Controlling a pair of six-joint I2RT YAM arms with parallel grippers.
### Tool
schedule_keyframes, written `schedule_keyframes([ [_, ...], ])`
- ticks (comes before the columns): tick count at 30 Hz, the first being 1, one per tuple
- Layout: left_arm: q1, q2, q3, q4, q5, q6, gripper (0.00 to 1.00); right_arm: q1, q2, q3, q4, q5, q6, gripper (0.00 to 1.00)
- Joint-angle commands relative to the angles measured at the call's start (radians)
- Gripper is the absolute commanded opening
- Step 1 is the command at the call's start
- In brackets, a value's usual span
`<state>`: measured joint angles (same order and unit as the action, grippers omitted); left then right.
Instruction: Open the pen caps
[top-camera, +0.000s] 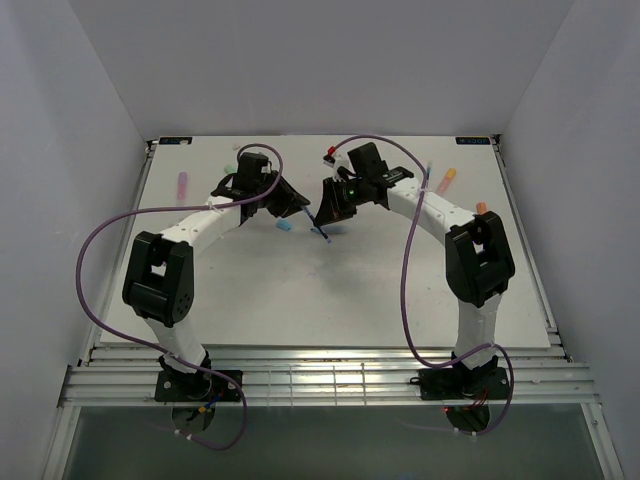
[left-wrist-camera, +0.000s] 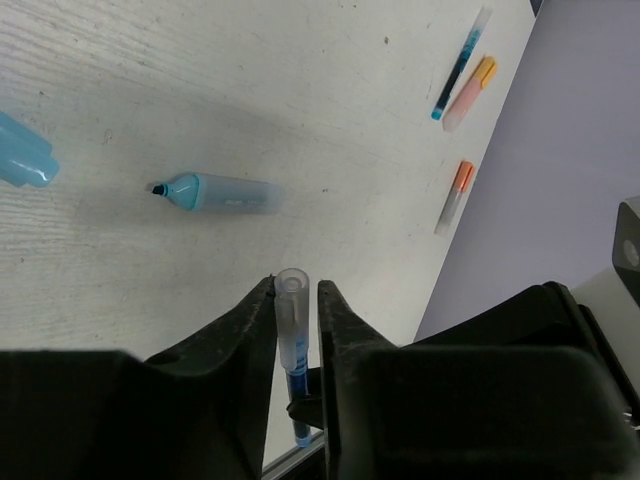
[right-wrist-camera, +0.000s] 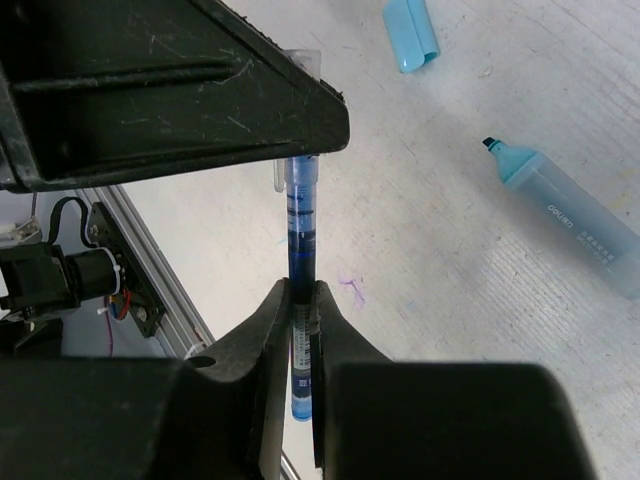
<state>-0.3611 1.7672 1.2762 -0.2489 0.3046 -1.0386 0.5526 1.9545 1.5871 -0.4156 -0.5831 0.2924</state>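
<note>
1. Clear plastic, the cap (left-wrist-camera: 291, 300) is seated on the thin blue ballpoint pen (right-wrist-camera: 302, 230), held above the middle of the desk (top-camera: 300, 290).
2. The right gripper (right-wrist-camera: 302, 292) has its jaws pinching the barrel. The left gripper (left-wrist-camera: 296, 285) has its jaws close on either side of the cap; I cannot tell whether they bite.
3. Uncapping this pen looks to be the step in hand. Next calls for a firm hold on the cap, then a straight pull along the barrel.
4. On the desk below lie an uncapped light blue highlighter (left-wrist-camera: 225, 193) and its loose cap (left-wrist-camera: 22, 158).

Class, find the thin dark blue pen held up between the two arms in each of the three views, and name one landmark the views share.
Top external: the dark blue pen is at centre, a short slanting line.
Left wrist: bottom centre, its clear cap inside the left pincer.
Right wrist: centre, upright, clamped in the right pincer.
Shared landmark: the left pincer at the pen's capped end.
</note>
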Motion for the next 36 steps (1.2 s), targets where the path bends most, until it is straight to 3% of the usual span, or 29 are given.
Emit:
schedule_keyframes([
  [1,0.005,-0.046,0.008,0.017,0.004,0.003,0.29,0.000,-0.049,-0.001,0.017,-0.009,0.001,0.08],
  [6,0.005,-0.043,0.002,0.025,0.013,-0.006,0.13,0.000,-0.040,0.019,0.028,-0.017,-0.002,0.08],
  [7,0.005,-0.045,0.002,0.026,0.014,-0.008,0.03,-0.002,-0.032,0.027,0.026,-0.014,-0.007,0.08],
  [11,0.005,-0.043,-0.001,0.020,0.021,-0.014,0.00,0.000,-0.016,0.065,0.023,-0.014,-0.012,0.43],
  [14,0.005,-0.045,-0.005,0.020,0.018,-0.020,0.00,-0.002,-0.003,0.074,0.018,-0.027,-0.022,0.49],
  [19,0.005,-0.043,0.000,0.022,0.016,-0.032,0.00,-0.002,0.006,0.070,0.018,-0.031,-0.042,0.37],
  [28,0.005,-0.040,0.009,0.028,0.021,-0.046,0.00,0.000,0.061,0.120,0.011,-0.034,-0.048,0.31],
  [31,0.004,-0.038,0.008,0.026,0.024,-0.047,0.00,-0.002,0.081,0.134,0.006,-0.034,-0.053,0.21],
  [32,0.004,-0.038,0.009,0.026,0.016,-0.046,0.00,-0.002,0.084,0.132,0.003,-0.034,-0.053,0.09],
  [36,0.022,-0.012,0.058,-0.041,-0.022,-0.029,0.00,0.010,0.084,0.113,-0.063,-0.011,-0.102,0.08],
])
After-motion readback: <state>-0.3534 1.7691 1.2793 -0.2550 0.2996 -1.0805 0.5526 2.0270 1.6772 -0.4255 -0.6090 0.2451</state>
